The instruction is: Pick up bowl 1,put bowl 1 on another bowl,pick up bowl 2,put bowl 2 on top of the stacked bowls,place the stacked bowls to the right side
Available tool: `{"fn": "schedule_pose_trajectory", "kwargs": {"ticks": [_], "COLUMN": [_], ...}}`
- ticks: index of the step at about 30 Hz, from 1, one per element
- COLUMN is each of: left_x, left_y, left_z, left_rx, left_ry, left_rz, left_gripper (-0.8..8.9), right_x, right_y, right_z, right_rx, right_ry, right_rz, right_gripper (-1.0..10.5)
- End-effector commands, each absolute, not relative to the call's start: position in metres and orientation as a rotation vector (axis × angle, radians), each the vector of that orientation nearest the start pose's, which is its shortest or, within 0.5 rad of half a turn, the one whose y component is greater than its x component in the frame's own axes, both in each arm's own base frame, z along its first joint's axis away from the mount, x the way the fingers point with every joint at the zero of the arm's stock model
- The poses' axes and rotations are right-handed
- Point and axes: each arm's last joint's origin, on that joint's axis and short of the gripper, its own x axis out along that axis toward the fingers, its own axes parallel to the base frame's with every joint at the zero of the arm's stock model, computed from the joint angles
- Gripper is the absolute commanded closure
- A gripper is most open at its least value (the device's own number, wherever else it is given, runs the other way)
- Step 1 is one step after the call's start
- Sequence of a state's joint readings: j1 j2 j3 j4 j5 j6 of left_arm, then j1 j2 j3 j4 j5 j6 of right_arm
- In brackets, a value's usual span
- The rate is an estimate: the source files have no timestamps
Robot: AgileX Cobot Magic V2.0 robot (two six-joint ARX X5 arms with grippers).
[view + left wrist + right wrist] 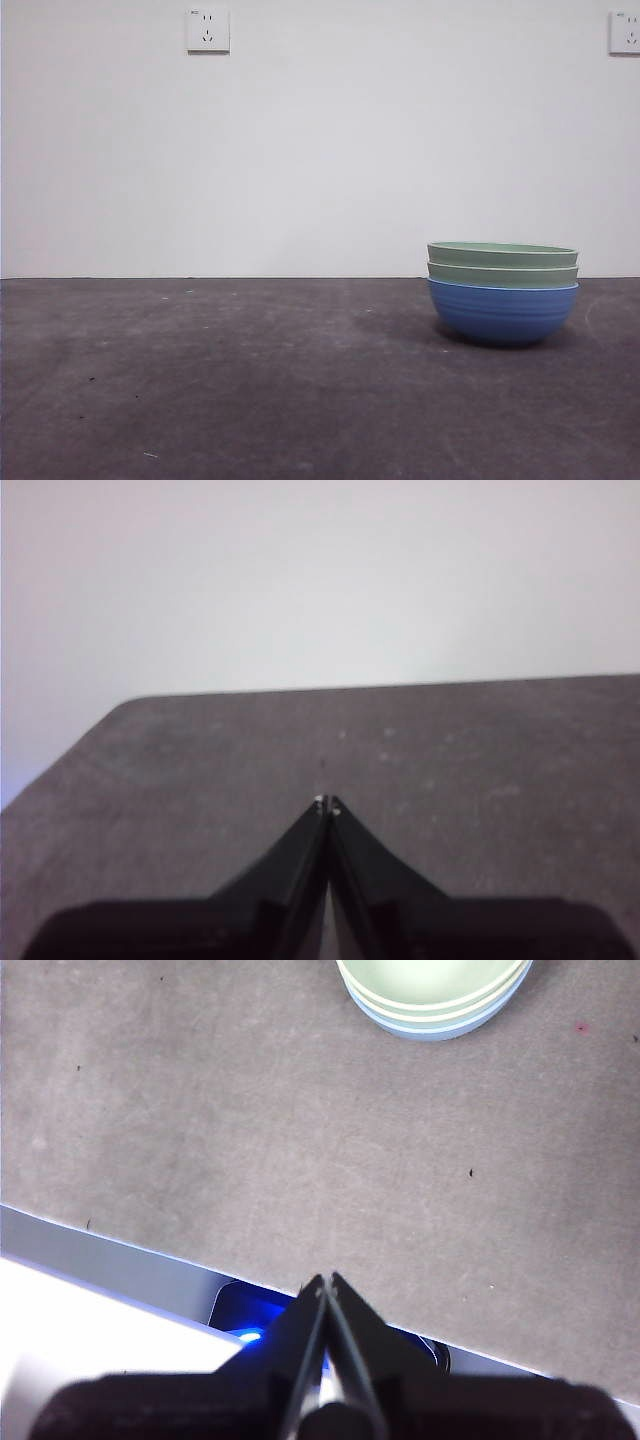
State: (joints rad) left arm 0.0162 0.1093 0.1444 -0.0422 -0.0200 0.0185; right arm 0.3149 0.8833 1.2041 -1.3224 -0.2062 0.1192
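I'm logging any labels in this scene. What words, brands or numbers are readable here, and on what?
None can be read.
Left white wall socket: a tiny dark mark at its top corner, too small to read.
Right white wall socket: the same, unreadable.
Stack of a blue ribbed bowl and two pale green bowls: no text visible.

The stacked bowls (502, 295), upright on the table's right side, two pale green bowls nested in another bowl (502, 313), blue and ribbed

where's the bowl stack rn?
The stacked bowls sit on the table at the right of the front view, below the right-hand wall socket; no tool touches them.
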Motion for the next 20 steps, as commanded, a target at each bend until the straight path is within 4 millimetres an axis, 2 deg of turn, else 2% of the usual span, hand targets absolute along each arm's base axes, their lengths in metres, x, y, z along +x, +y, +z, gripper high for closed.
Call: {"fn": "schedule_pose_trajectory", "kwargs": {"ticks": [1,10,17,20], "left_x": [0.097,0.096,0.095,0.095], "left_y": [0.003,0.003,0.003,0.002], "left_z": [0.186,0.161,0.148,0.148], "left_rx": [0.022,0.022,0.004,-0.046], "left_ry": [0.008,0.075,0.209,0.207], "left_rz": [0.047,0.044,0.042,0.034], "left_gripper": [8.17,8.17,8.17,8.17], "right_x": [0.111,0.111,0.111,0.111], "right_y": [0.042,0.042,0.042,0.042], "right_z": [0.36,0.36,0.36,0.36], "right_rx": [0.049,0.049,0.049,0.049], "right_ry": [1.034,1.034,1.034,1.034], "right_rz": [0.415,0.415,0.415,0.415], "right_gripper": [9.4,9.4,9.4,9.4]}}
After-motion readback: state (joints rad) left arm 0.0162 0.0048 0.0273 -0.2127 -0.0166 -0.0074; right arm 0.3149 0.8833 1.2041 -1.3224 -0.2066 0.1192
